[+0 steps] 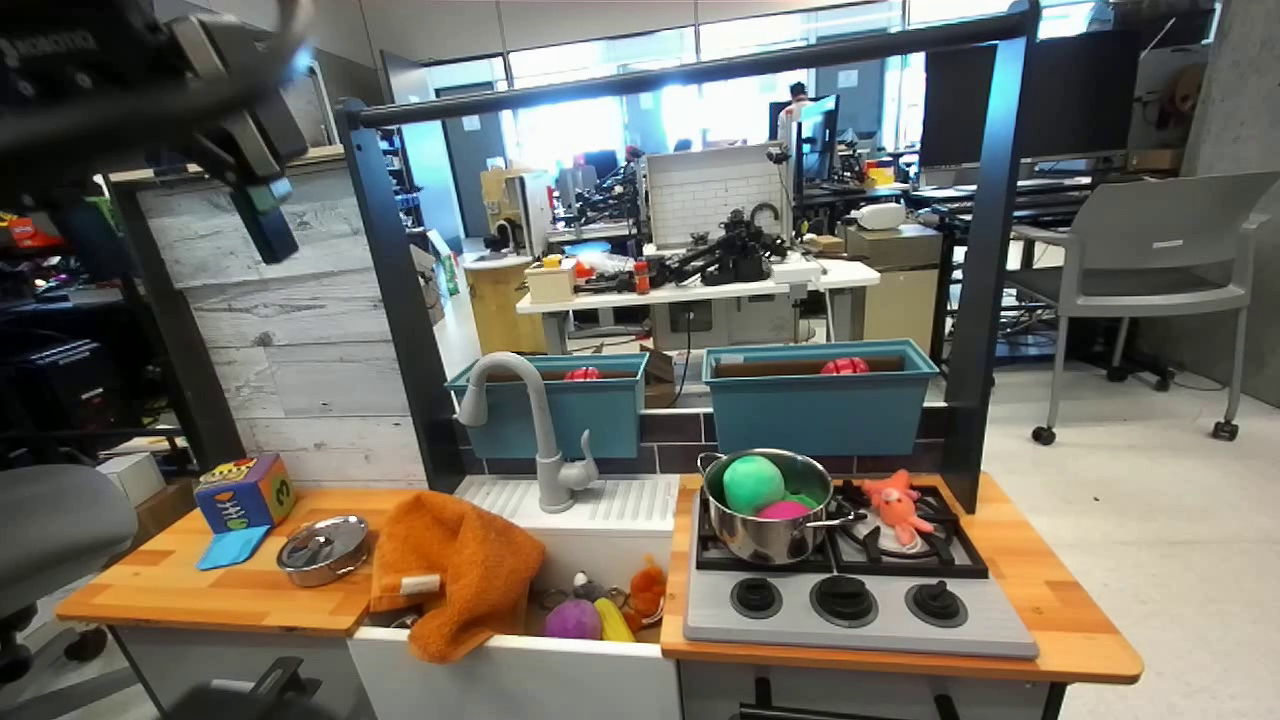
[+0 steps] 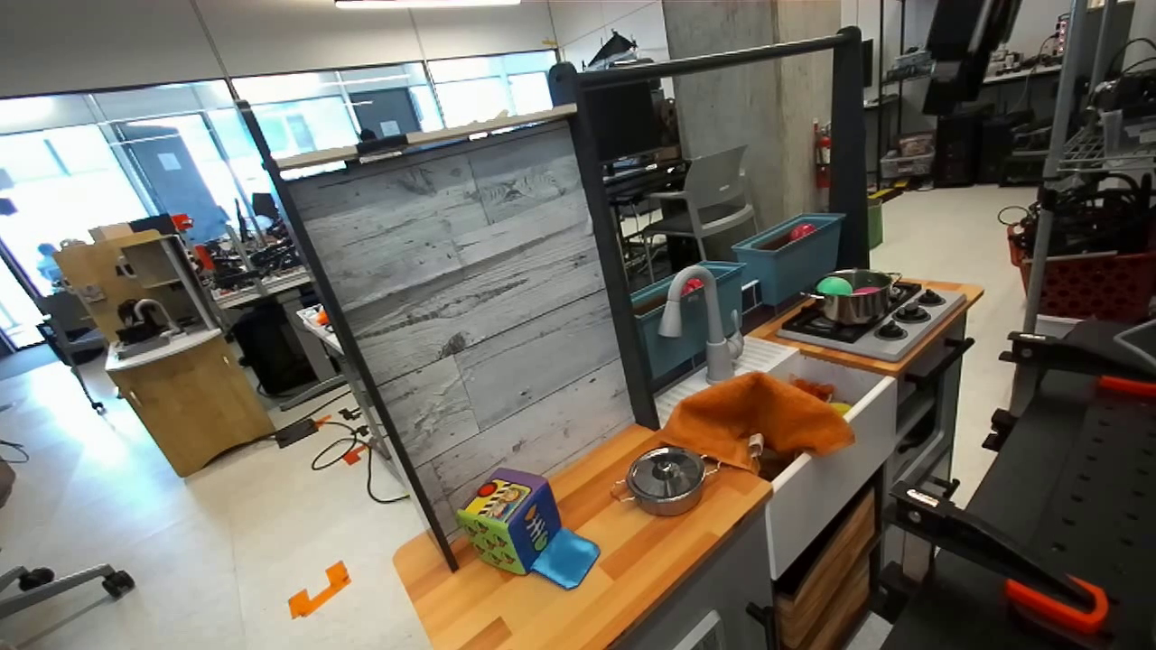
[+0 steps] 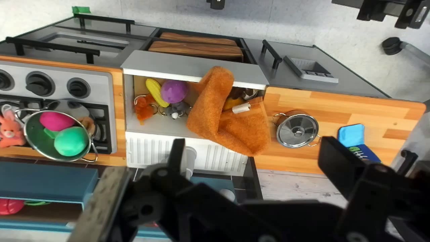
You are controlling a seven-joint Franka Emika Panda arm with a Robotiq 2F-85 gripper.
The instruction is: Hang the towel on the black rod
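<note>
At left end of sink [image 1: 560,685], exterior view: towel [image 1: 465,560] unheld. Gripper [image 3: 252,148] spread. Likely step: pre-grasp. Next: descend, pinch, lift to rod [image 1: 690,73].

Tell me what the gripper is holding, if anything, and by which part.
Nothing is held: the gripper is open and empty; the orange towel lies draped over the sink.

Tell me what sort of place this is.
Probably a robotics lab with a wood-topped grey play kitchen: a curved grey plastic-looking faucet, a flat grey stovetop and, beyond them, jumbled black machinery on a long white table.
</note>
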